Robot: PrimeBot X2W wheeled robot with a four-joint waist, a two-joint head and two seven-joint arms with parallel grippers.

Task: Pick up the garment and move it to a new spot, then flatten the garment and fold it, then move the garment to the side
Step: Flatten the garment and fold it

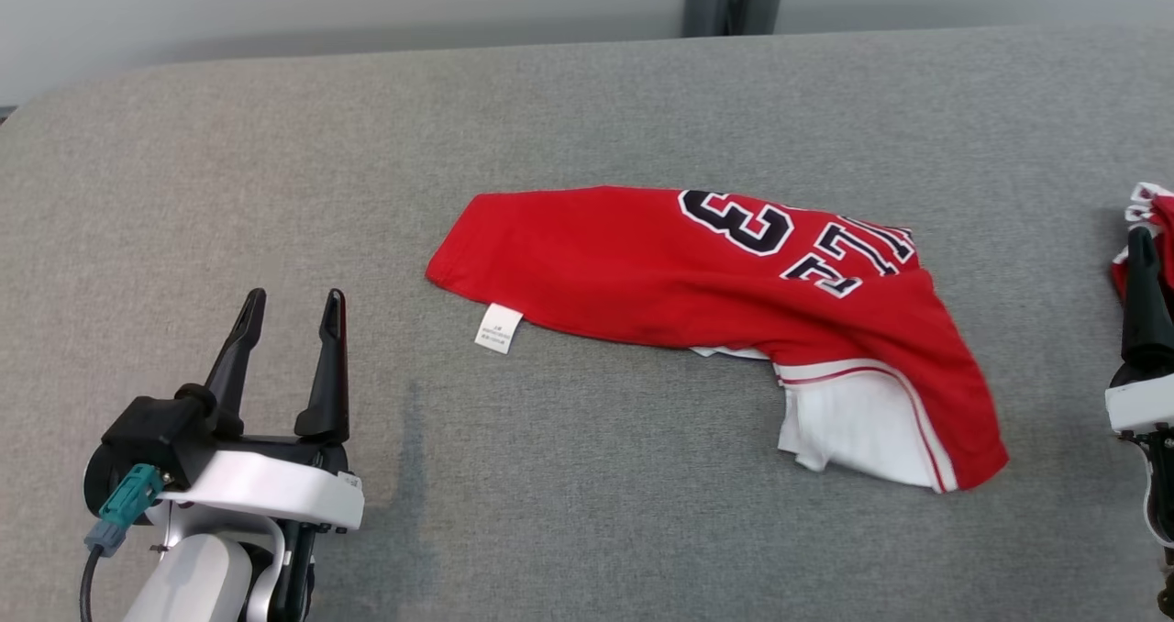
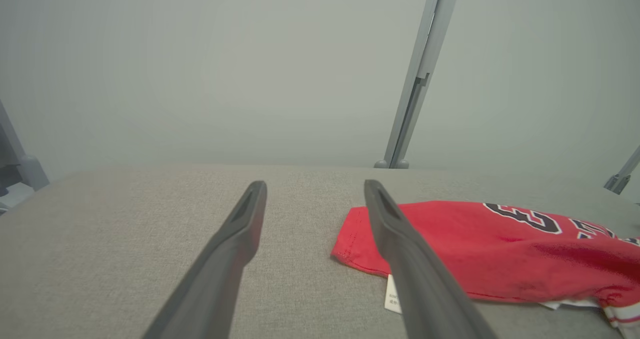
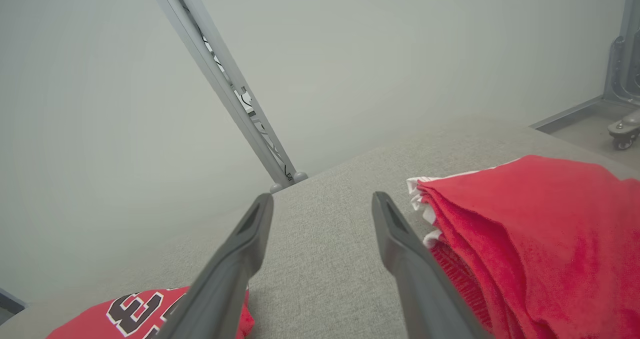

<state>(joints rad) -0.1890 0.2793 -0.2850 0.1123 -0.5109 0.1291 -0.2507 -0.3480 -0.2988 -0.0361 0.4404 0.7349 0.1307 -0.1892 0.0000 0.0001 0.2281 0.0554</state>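
Low over the table (image 1: 587, 99), left gripper (image 1: 295, 297) and right gripper (image 3: 321, 195) point forward, spread, apparently empty.

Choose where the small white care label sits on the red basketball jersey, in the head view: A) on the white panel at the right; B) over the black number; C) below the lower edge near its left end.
C: the white care label pokes out under the red jersey near its left end, onto the grey fabric surface.
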